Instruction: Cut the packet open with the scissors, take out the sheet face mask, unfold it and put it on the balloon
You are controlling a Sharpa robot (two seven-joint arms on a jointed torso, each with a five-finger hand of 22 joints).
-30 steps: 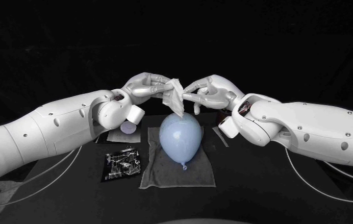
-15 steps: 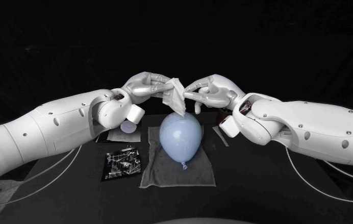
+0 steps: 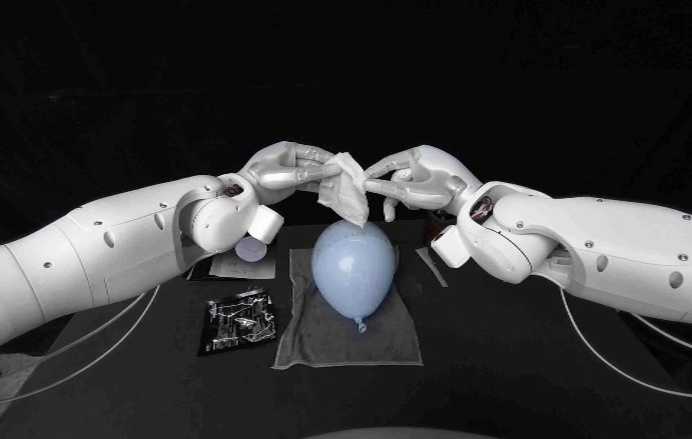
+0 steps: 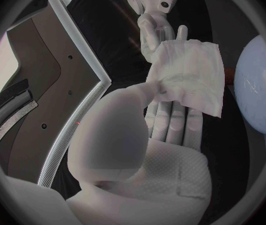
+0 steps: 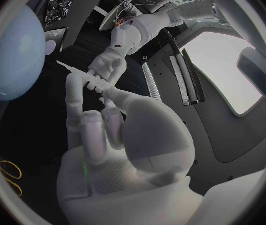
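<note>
Above balloon (image 3: 353, 267) on cloth (image 3: 389, 344), L hand (image 3: 289, 171) & R hand (image 3: 418, 179) both pinch mask (image 3: 343, 187); packet (image 3: 238, 321) beside cloth.

A black counter (image 3: 490, 359) is seen across the lower part of the head view. A grey cloth (image 3: 346, 347) is spread flat at the middle of the counter, roughly rectangular, with its long sides running away from the robot and its near edge slightly uneven. To the left of the cloth's far end, a flat grey sheet (image 3: 231, 268) is laid on the counter, and a small pale round object (image 3: 251, 250) is seen at its far edge. Just beside the cloth's far right corner, a narrow pale strip (image 3: 431, 263) is laid, partly hidden.
</note>
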